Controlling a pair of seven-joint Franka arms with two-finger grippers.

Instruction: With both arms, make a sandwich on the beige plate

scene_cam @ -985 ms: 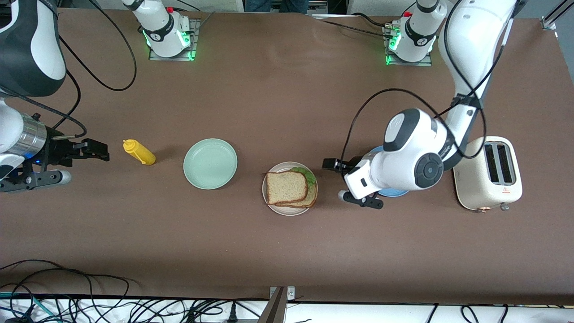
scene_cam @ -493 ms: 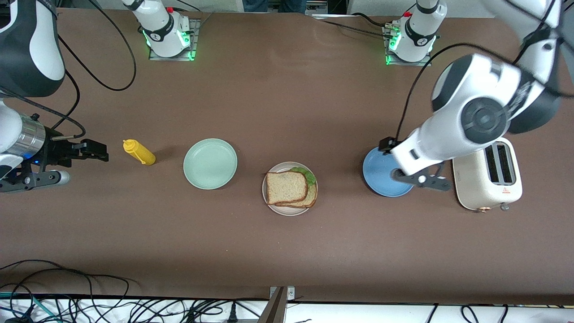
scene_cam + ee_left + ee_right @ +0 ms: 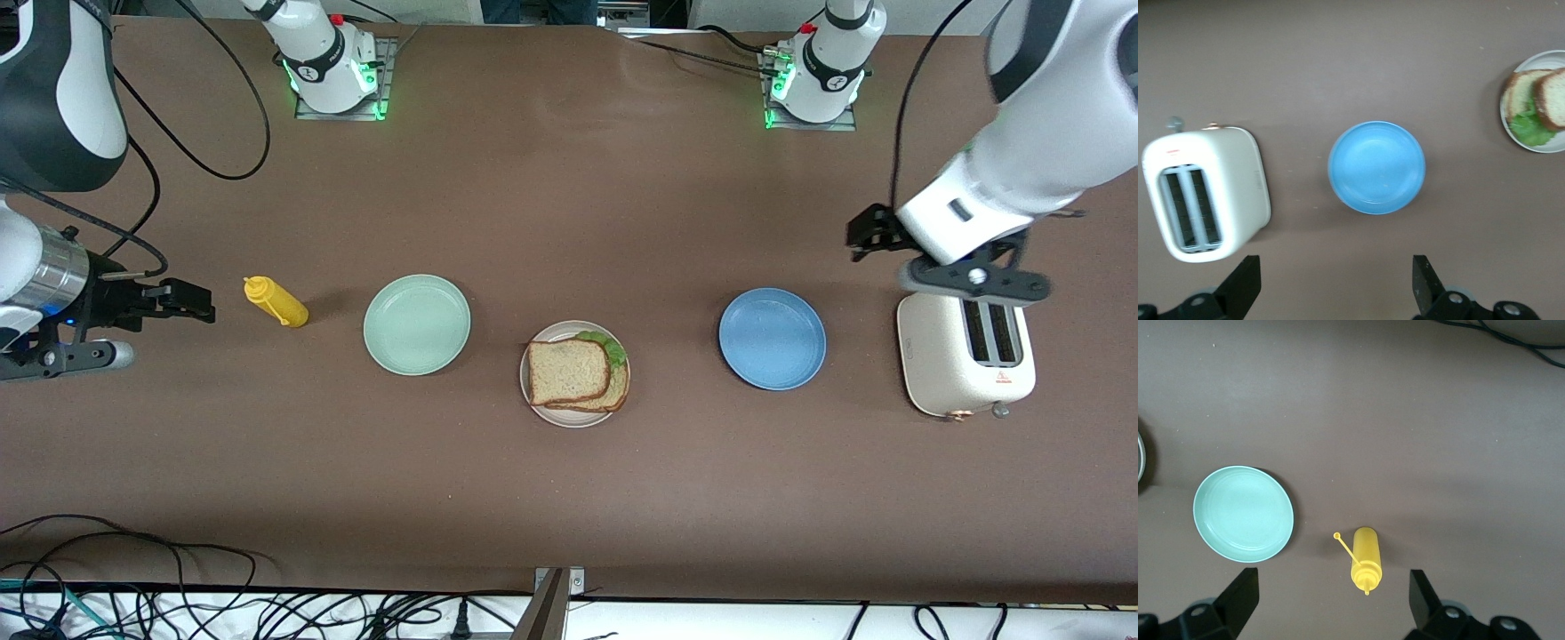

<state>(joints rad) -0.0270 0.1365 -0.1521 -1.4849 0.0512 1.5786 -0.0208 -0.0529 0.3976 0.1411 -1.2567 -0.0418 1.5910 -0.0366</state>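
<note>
1. Front view: the sandwich lies assembled on the beige plate just below the middle of the frame, 2 bread slices stacked slightly askew with lettuce peeking out at the upper right corner.
2. The left pincer hangs empty, fingers spread wide, at the right of the frame over bare worktop, above the upper edge of the toaster. The blue plate sits between it and the sandwich.
3. The right pincer hovers at the far left of the frame, also wide and empty, with the yellow bottle and the mint-green plate between it and the sandwich.
4. Left wrist view: the sandwich shows only at the upper right edge, well apart from the pincer tips.
5. Judgement: the build looks finished. If any nudge were wanted, the left pincer stands somewhat nearer, and the stack's offset runs toward the lower right of the front frame.
</note>
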